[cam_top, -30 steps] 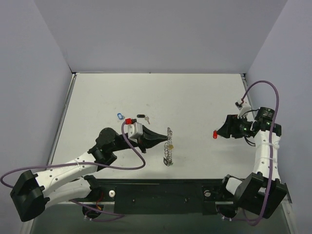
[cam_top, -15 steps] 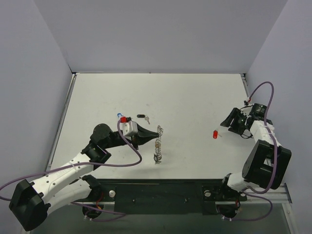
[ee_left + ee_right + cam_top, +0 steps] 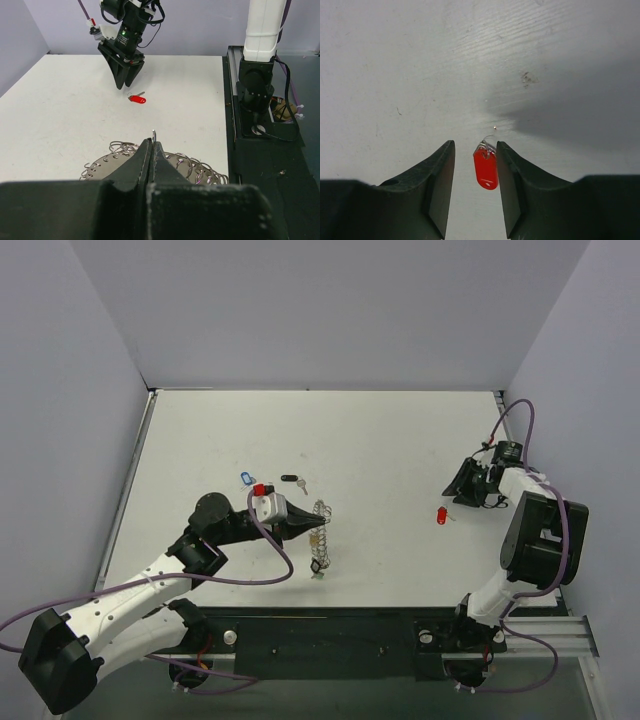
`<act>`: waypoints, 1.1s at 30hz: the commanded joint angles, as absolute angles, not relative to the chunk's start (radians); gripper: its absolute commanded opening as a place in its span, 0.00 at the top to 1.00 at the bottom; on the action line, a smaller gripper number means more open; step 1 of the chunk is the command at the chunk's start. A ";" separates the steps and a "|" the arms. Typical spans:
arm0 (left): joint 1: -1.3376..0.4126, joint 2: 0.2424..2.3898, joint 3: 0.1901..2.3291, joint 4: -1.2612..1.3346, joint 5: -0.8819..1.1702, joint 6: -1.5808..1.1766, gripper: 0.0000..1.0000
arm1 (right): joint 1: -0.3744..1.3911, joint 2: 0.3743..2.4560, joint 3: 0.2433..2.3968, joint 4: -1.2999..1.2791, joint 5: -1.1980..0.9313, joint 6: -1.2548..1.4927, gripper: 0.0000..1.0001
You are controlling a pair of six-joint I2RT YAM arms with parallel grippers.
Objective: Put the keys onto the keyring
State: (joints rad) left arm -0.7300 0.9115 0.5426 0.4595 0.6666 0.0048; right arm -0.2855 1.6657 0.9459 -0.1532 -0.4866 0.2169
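1 raised, outstretched left gripper (image 3: 152, 148) pinches keyring (image 3: 188, 165).

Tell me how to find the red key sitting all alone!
Look at the right side of the white table, where the right gripper hangs open. The red key lies on the table just in front of it. A blue key and a black key sit together near the left gripper, but this one is alone.

Left arm (image 3: 150, 585) stretches high, forward and to the right, jaws pinched together on the keyring (image 3: 107, 162). Right arm (image 3: 540, 530) is folded tight at the right side, jaws parted and angled down.
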 commanded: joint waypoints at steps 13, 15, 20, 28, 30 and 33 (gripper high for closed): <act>-0.726 0.891 0.563 0.482 0.699 0.038 1.00 | -0.308 1.715 0.962 -0.192 -0.492 0.270 0.68; -0.727 0.891 0.563 0.479 0.698 0.043 1.00 | -0.317 1.720 0.960 -0.192 -0.497 0.276 0.69; -0.726 0.890 0.561 0.472 0.693 0.048 1.00 | -0.322 1.729 0.954 -0.190 -0.518 0.279 0.70; -0.727 0.884 0.563 0.460 0.690 0.060 1.00 | -0.334 1.749 0.954 -0.206 -0.558 0.281 0.74; -0.727 0.884 0.564 0.457 0.687 0.061 1.00 | -0.336 1.753 0.954 -0.210 -0.563 0.279 0.75; -0.726 0.884 0.563 0.454 0.689 0.063 1.00 | -0.336 1.756 0.956 -0.216 -0.566 0.276 0.76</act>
State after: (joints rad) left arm -0.7300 0.9085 0.5426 0.4229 0.6788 0.0429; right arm -0.3279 1.7485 0.9463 -0.1677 -0.5449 0.2687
